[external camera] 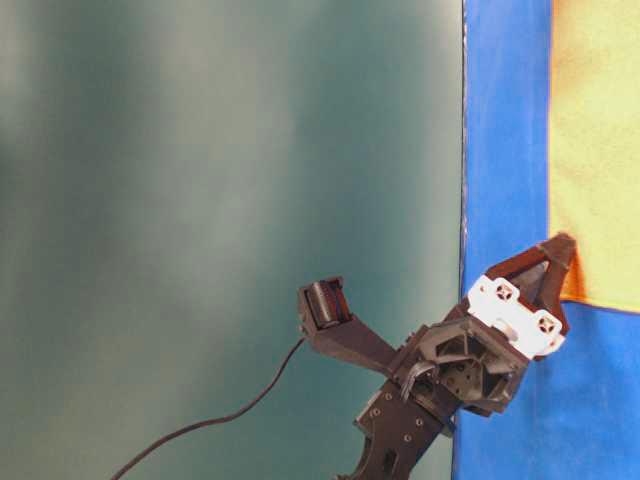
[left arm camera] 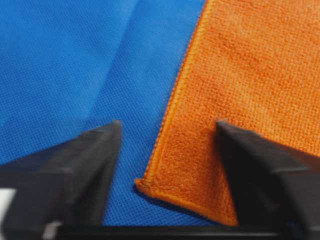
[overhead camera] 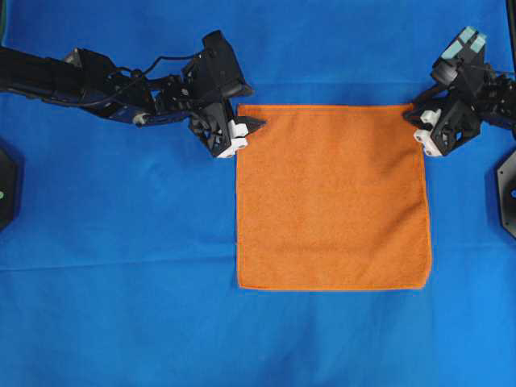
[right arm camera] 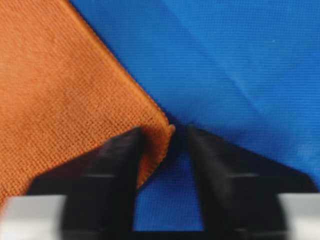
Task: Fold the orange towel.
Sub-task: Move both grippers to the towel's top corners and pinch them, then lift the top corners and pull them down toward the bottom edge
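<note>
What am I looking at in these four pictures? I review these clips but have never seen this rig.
Two robot arms work over a table covered by a blue cloth. One picture looks down from above, one looks from table height, and two come from cameras on the arms' wrists. An orange towel lies flat and unfolded on the cloth. From above, the left hand sits at the towel's upper left corner and the right hand at its upper right corner. In each wrist view the two dark fingers straddle a corner with a gap between them, narrower on the right. Nothing is lifted yet; whether either hand has gripped the towel is unclear.
</note>
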